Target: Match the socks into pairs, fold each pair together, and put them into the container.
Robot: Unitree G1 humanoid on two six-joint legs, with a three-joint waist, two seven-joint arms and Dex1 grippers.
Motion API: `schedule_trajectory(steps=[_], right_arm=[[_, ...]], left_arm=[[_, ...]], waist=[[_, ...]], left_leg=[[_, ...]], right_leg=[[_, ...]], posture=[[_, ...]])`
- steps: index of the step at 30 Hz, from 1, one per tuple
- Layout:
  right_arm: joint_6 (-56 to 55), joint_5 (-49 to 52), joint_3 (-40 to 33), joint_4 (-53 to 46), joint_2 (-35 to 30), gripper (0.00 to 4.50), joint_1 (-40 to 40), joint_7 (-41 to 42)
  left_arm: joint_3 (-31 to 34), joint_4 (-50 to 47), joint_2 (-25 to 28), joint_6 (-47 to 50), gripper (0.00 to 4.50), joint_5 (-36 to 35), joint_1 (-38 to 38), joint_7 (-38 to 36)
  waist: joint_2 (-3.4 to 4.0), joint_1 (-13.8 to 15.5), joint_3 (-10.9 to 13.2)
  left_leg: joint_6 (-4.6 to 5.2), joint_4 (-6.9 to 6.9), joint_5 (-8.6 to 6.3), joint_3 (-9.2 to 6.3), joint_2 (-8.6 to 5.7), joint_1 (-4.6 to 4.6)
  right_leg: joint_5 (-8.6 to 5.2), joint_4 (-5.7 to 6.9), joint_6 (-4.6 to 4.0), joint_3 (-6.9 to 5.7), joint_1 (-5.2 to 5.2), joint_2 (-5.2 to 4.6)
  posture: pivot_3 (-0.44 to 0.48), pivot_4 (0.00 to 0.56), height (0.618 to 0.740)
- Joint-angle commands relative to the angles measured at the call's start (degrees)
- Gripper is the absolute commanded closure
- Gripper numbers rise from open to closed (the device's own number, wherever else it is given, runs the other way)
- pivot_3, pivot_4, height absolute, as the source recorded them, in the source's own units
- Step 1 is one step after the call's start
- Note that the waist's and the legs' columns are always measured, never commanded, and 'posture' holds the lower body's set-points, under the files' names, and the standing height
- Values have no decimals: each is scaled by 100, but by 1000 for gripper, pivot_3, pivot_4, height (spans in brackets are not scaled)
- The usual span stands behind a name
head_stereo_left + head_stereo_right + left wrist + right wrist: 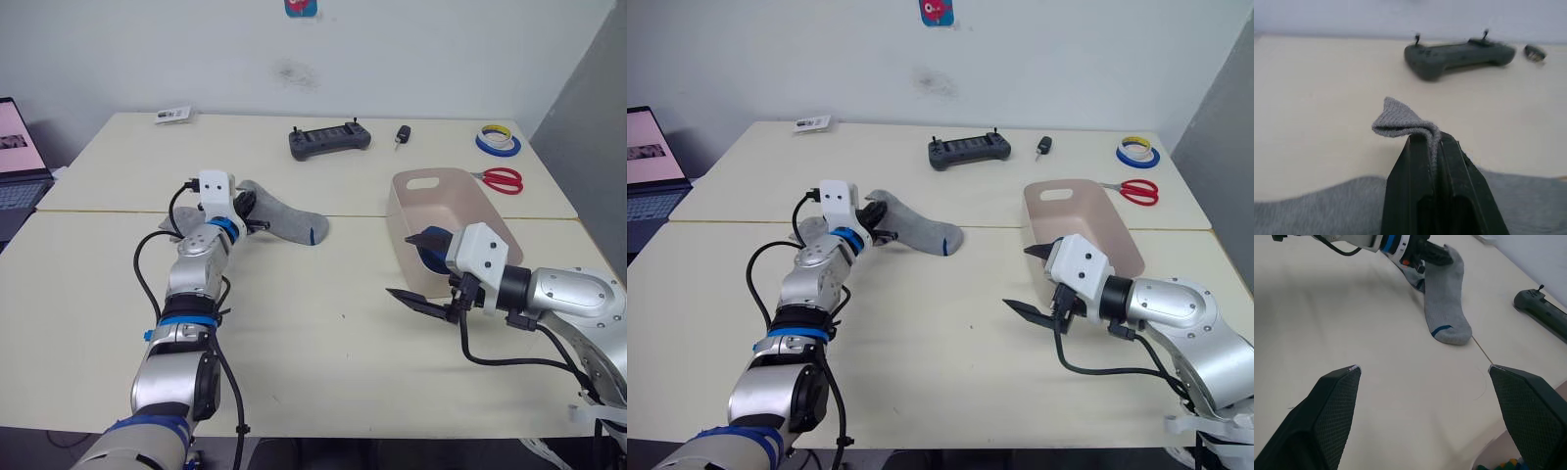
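A dark controller (329, 140), a key fob (402, 134), tape rolls (498, 139) and red scissors (503, 178) lie along the upper right of the worktop (323, 323), well away from both arms. The left pincer (251, 208), left of centre, is pressed together on the grey sock's (286, 219) cuff; the sock is partly lifted, its toe end stretching to the right. The right pincer (421, 266) is spread wide beside the container (460, 208) at right, forearm reaching in from the lower right.

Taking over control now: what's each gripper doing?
Left gripper: shut on the grey sock.
Right gripper: open, empty, beside the container.
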Motion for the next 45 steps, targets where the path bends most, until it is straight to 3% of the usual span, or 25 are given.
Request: schedule_trajectory(steps=[1,6,16,21,25,29,32,38,41,45], right_arm=[[-66,25,-120,-155,-46,0,2,-42],[-86,19,-105,-156,-31,0,14,-57],[-209,23,-11,-65,45,0,-73,-10],[-215,91,-12,-84,105,0,-85,0],[-250,140,59,-67,222,0,-89,11],[-340,97,244,11,334,0,-154,45],[-416,17,372,77,362,0,-212,76],[-380,-15,299,-13,193,0,-62,116],[-335,-3,160,-94,-2,0,106,152],[-286,28,5,-196,-177,0,279,137]], left_arm=[[-95,-1283,86,519,4452,-429,287,-503],[57,-2800,604,1709,4452,-1260,894,-1255],[713,-3771,1921,3116,4452,-2432,1187,-2023],[943,-3596,2885,3045,4452,-2246,1307,-2397],[1188,-3548,3984,2991,4452,-2016,1611,-2872],[965,-3788,4659,2828,4452,-1723,1973,-3271],[494,-4501,4639,2793,4452,-1518,2430,-3275],[-541,-5756,3588,3162,4452,-1520,3119,-2685],[-1551,-6046,2962,3214,4452,-1273,3132,-2450],[-2412,-5815,2360,3135,4452,-940,2841,-2399]], waist=[[0,-2,0],[0,-19,0],[0,-11,0],[-1,-22,1],[-5,-37,4],[-3,-18,5],[-3,18,5],[-5,4,5],[-5,5,5],[-5,8,5]], left_leg=[[0,0,0,0,0,1],[-1,0,1,-2,4,4],[-2,-2,1,-5,2,4],[-2,-5,1,-6,4,5],[-1,-12,1,-5,5,6],[2,-16,-1,-5,5,8],[20,-15,-12,-4,1,7],[21,-14,-12,-1,4,2],[21,-14,-12,-3,4,4],[21,-11,-12,-3,2,3]], right_leg=[[0,0,0,0,1,0],[0,2,0,2,1,2],[0,-1,0,-1,3,3],[0,-1,0,1,0,5],[-1,-1,-1,4,-5,7],[-2,-3,-1,3,-4,5],[-2,-3,-1,-1,-1,1],[-2,-5,-1,5,-3,0],[-1,-2,-1,4,-2,3],[-1,0,-1,5,0,5]], posture=[[0,150,740],[0,150,740],[0,150,740],[0,150,740],[0,150,740],[0,150,740],[0,150,740],[0,150,740],[0,150,740],[0,150,740]])
